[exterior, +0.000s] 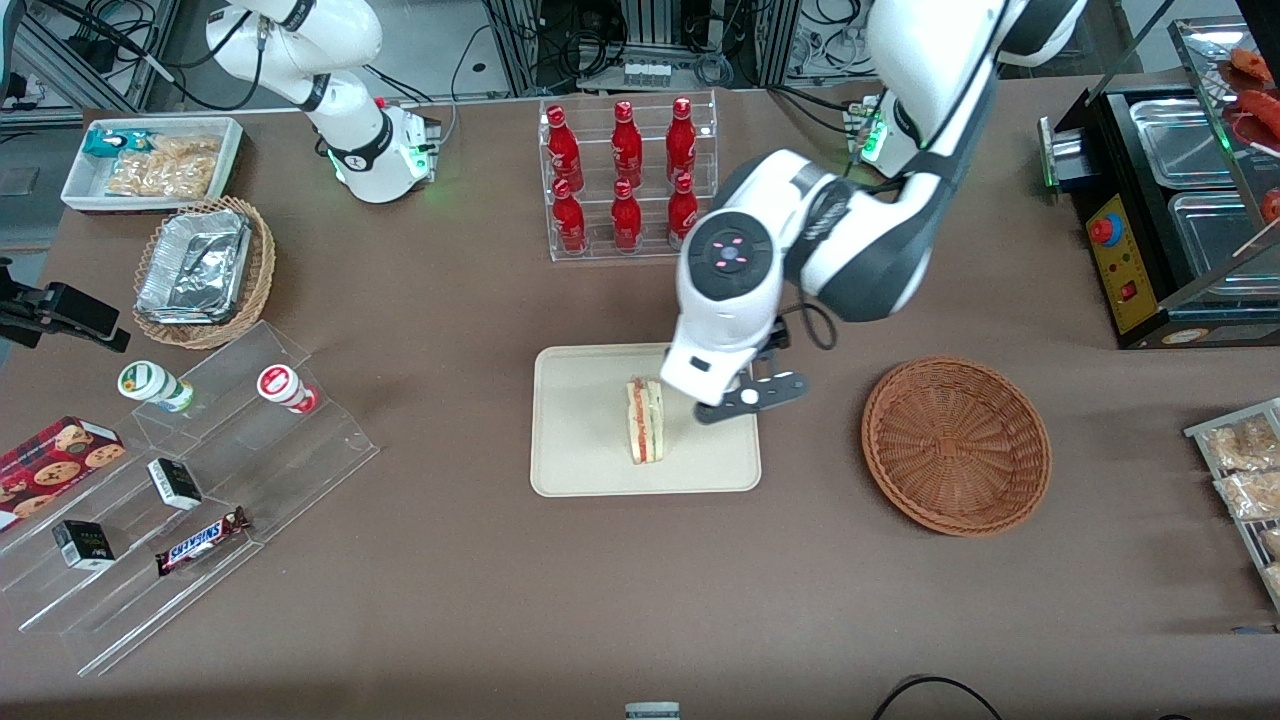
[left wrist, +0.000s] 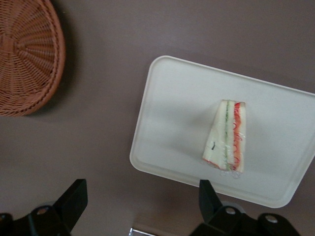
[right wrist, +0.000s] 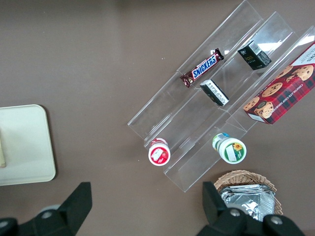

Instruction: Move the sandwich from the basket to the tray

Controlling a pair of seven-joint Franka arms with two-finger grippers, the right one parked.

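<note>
1. Cream-beige and flat, the rectangular tray with rounded corners [exterior: 580, 450] [left wrist: 177, 98] lies on the brown table near its middle.
2. The small triangular sandwich of white bread with red and green filling [exterior: 645, 420] [left wrist: 226, 135] stands on its edge on the tray, inside the rim, with the striped cut side facing up.
3. The round reddish-brown woven wicker basket [exterior: 955, 445] [left wrist: 27, 54] sits at about three o'clock from the tray in the front view, toward the working arm's end of the table. It is apart from the tray and nothing lies in it.
4. The left arm's gripper [left wrist: 140, 199] hangs above the tray's edge, at about two o'clock from the sandwich in the front view. Its black fingers [left wrist: 74, 199] are spread wide, with nothing between them and clear of the sandwich.
5. A clear rack of red bottles [exterior: 625, 175] stands at twelve o'clock from the tray, farther from the front camera.
</note>
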